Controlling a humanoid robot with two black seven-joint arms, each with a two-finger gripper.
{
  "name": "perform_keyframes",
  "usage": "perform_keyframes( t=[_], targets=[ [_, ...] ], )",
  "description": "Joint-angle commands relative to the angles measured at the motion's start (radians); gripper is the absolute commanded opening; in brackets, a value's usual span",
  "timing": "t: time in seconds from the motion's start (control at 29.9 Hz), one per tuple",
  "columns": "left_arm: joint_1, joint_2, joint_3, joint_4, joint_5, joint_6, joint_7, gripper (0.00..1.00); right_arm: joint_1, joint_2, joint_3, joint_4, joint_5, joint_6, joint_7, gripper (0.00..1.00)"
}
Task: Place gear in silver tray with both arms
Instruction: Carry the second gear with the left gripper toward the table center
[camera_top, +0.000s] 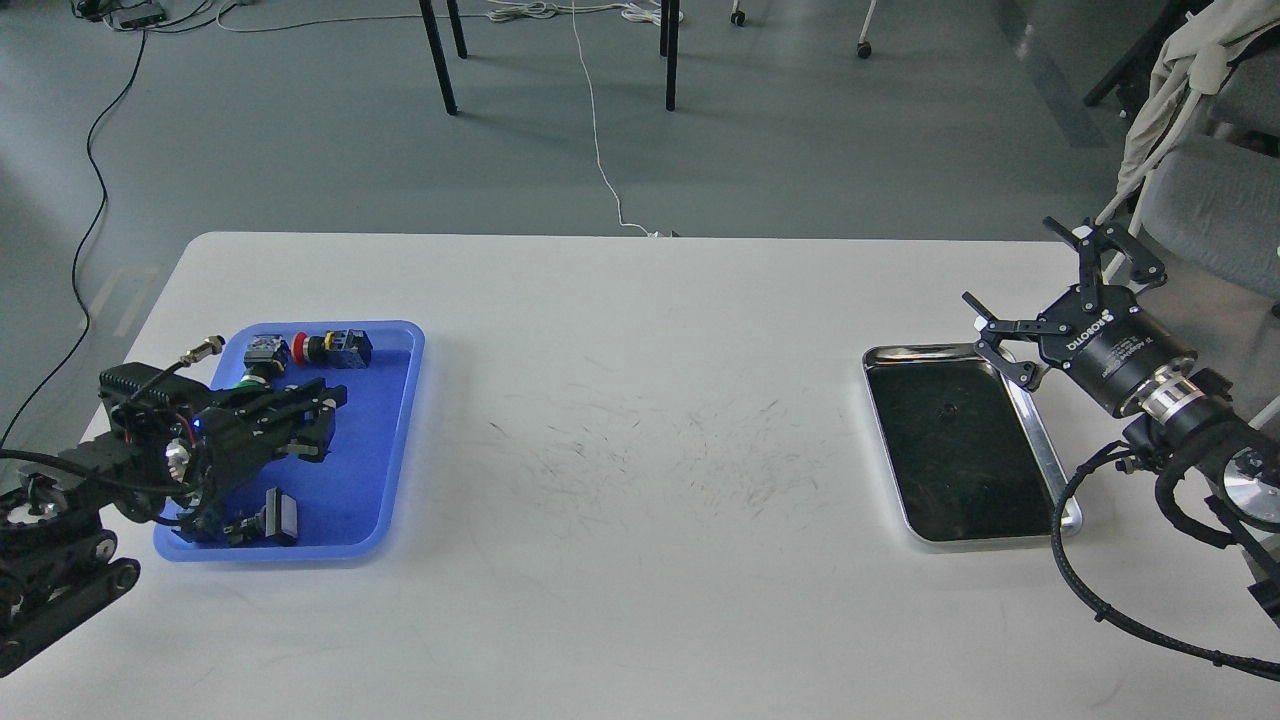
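The silver tray (1040, 455) lies on the right of the white table, its dark mirror-like base bare. My right gripper (1040, 295) hovers at the tray's far right corner with its fingers spread wide open and nothing between them. My left gripper (318, 425) reaches over the blue plastic tray (385, 480) on the left; its dark fingers merge with the parts under them, so I cannot tell whether it is open or shut. I cannot pick out a gear among the parts in the blue tray.
The blue tray holds a red-capped button switch (325, 346), a black part (262, 352) and a black block (275, 518). A metal connector (203, 349) on my left gripper's cable is just outside the tray's far left corner. A grey chair (1200, 200) stands beyond the table's right edge.
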Motion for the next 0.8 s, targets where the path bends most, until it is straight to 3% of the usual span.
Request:
perform_keyframes(
  t=[0.0,0.13,0.4,0.57,0.7,0.77],
  targets=[
    [-0.048,0.033,-0.011,-0.117,-0.051,-0.012,0.019,0.09,0.0,-0.004,0.0,-0.001,0.0,0.0,0.0,0.97],
    [-0.062,-0.022,-0.013,-0.197,-0.073,-0.002,0.039,0.09,-0.001,-0.021,0.0,-0.006,0.0,0.0,0.0,0.97],
    [-0.088,-0.326,0.006,-0.182,-0.013,-0.024,0.104,0.09,0.0,-0.027,0.029,-0.018,-0.002,0.0,0.002,0.97],
    [-0.125,-0.59,0.059,-0.076,0.073,-0.033,0.133,0.09,0.0,-0.027,0.029,-0.019,-0.002,0.0,0.002,0.97],
    [-0.152,-0.826,0.111,0.089,0.088,-0.025,0.139,0.09,0.0,-0.025,0.032,-0.018,-0.002,0.0,0.002,0.97],
    [-0.16,-0.831,0.116,0.174,0.105,-0.025,0.134,0.09,0.002,-0.027,0.037,-0.018,-0.002,0.0,0.005,0.97]
  ],
)
